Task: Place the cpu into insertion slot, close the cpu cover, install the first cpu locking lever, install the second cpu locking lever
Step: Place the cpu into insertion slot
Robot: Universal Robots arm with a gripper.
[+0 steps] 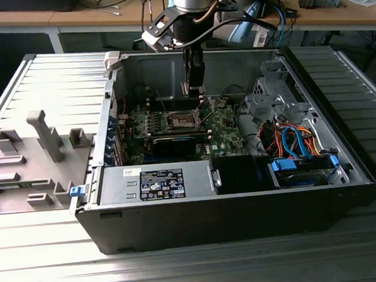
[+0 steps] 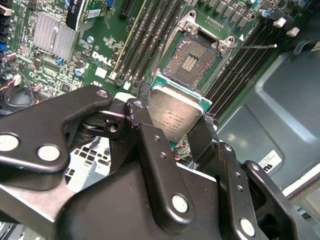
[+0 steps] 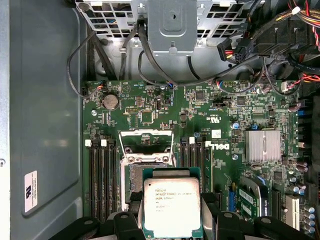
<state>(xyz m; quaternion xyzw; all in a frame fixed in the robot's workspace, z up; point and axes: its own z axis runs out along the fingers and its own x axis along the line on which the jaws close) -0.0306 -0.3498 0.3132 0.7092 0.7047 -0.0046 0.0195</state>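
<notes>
**Item in grip.** The gripper (image 2: 172, 125) has its fingers (image 2: 147, 135) closed on two opposite edges of the cpu (image 2: 175, 112). The chip sits between the fingertips, metal top facing the wrist cameras. It is not seated.

**Just beyond the fingertips.** The insertion slot (image 2: 192, 60) lies open with its contact field bare. The chip overlaps its near edge in both wrist views. The exterior view suggests the fingers hang above the board, apart from it.

**Past the slot, away from the fingers.** The cpu cover (image 3: 146, 132) appears swung up on its hinge. A thin locking lever (image 2: 257, 46) stands out to one side, released.

**Risks, as judged.**
- The hold is on edges alone, so a slip would drop the chip onto the bare contacts.
- A tilted or rotated descent could bend contacts or jam a corner on the rim.
- The raised cover and lever sit near the fingers' path and could be struck.

**Containers.** The computer case (image 1: 244, 208) lies open, fingers inside it. It holds the motherboard (image 1: 226, 128), a power supply (image 1: 155, 182) and coloured cables (image 1: 294, 140) to the exterior view's right.
</notes>
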